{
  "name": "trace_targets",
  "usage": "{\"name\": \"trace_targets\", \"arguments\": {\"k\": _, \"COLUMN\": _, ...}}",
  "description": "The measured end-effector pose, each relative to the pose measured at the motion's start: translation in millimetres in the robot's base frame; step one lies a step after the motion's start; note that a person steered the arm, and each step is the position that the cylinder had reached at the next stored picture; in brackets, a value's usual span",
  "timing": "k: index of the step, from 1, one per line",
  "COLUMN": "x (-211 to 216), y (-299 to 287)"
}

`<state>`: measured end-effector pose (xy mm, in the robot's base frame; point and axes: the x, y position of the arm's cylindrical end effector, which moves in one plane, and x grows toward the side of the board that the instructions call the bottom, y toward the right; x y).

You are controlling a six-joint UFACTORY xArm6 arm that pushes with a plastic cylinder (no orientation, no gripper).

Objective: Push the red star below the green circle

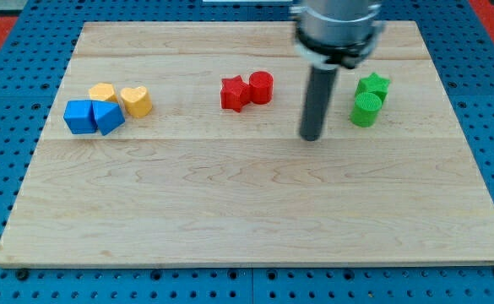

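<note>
Since my tip (312,137) sits between the red star (233,93) at upper centre and the green circle (365,110) at right, with no jaws, I should swing left around the star, then push it rightward and downward.

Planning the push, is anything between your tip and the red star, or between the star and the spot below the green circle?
Between the red star and my tip stands the red cylinder; it touches the star's right side. My tip itself stands between the star and the spot below the green circle.
</note>
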<state>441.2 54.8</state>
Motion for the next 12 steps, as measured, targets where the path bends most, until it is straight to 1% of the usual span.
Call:
{"name": "trace_targets", "arguments": {"k": 1, "x": 0.1, "y": -92.0}}
{"name": "trace_targets", "arguments": {"k": 2, "x": -11.8, "y": -172.6}}
{"name": "trace_targets", "arguments": {"k": 3, "x": -52.5, "y": -190.0}}
{"name": "trace_targets", "arguments": {"k": 4, "x": -85.9, "y": -189.9}}
{"name": "trace_targets", "arguments": {"k": 5, "x": -105.9, "y": -122.3}}
{"name": "trace_targets", "arguments": {"k": 6, "x": -86.3, "y": -84.8}}
{"name": "trace_targets", "arguments": {"k": 7, "x": -36.8, "y": -71.7}}
{"name": "trace_targets", "arguments": {"k": 8, "x": -7.0, "y": -55.3}}
{"name": "trace_targets", "arguments": {"k": 9, "x": -21.2, "y": -92.1}}
{"name": "trace_targets", "arguments": {"k": 10, "x": -52.0, "y": -111.9}}
{"name": "trace_targets", "arguments": {"k": 11, "x": -73.3, "y": -102.1}}
{"name": "trace_targets", "arguments": {"k": 12, "x": -52.8, "y": -60.0}}
